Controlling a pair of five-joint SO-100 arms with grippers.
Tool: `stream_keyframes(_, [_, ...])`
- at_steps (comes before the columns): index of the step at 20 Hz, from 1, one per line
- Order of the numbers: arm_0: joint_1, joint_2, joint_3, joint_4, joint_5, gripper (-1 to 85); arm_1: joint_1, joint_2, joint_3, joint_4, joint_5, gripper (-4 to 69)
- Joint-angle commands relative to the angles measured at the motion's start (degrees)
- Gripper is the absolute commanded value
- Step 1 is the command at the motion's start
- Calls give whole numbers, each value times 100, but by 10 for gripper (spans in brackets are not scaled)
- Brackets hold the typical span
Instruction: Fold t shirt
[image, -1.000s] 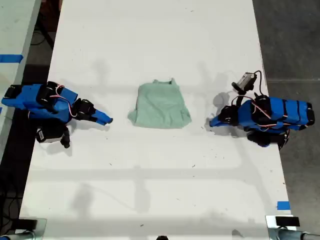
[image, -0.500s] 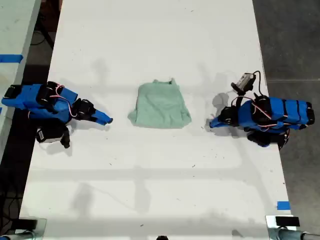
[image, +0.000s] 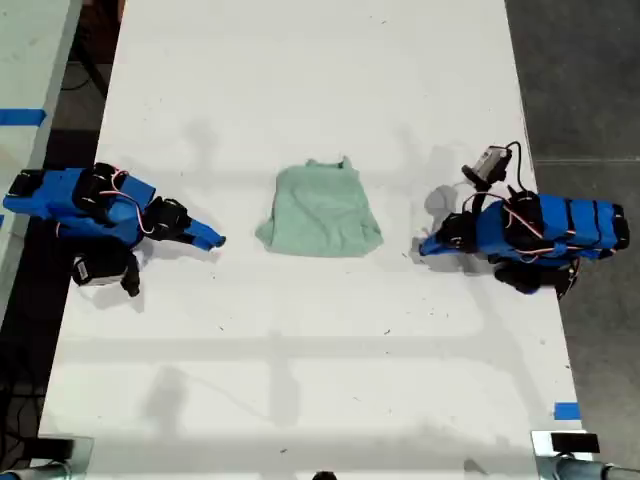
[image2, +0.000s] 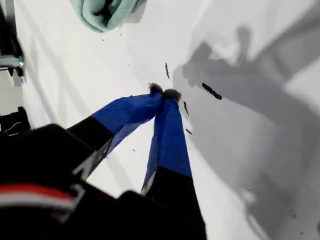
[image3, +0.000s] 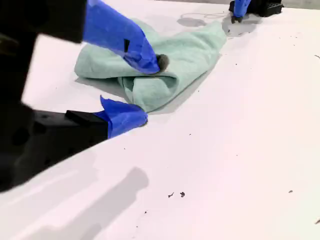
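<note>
On the exterior view's left, my second gripper (image: 215, 240) lies low over the white table (image: 300, 80), pointing toward the middle of that view. In the second wrist view my second gripper (image3: 148, 91) has its jaws parted about halfway, with nothing between them. One blue finger sits higher and the other lies close to the table top.

The t shirt (image: 322, 212) lies just ahead of those open jaws, apart from them in the exterior view. It is a pale mint-green bundle, folded and wrinkled, flat on the table between the two grippers. In the second wrist view, the t shirt (image3: 190, 50) shows a thick rolled edge on the side nearest my second gripper. Its thinner part runs away from the gripper.

Beyond the shirt, on the exterior view's right, my first gripper (image: 425, 246) points back toward the cloth and stops near its edge without touching it. In the first wrist view my first gripper (image2: 164, 92) has both blue fingers pressed tip to tip and grips nothing. The t shirt (image2: 102, 12) lies ahead of those tips and off to one side, with bare table between them. Across the shirt from my second gripper, the first gripper (image3: 239, 9) shows small and far off in the second wrist view
</note>
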Motion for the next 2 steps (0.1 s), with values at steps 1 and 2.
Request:
stream_keyframes(1, [-62,44,70,0,-88,131,-53,26,316,97,62,1])
stream_keyframes(2, [-62,44,70,0,-88,131,-44,26,316,97,62,1])
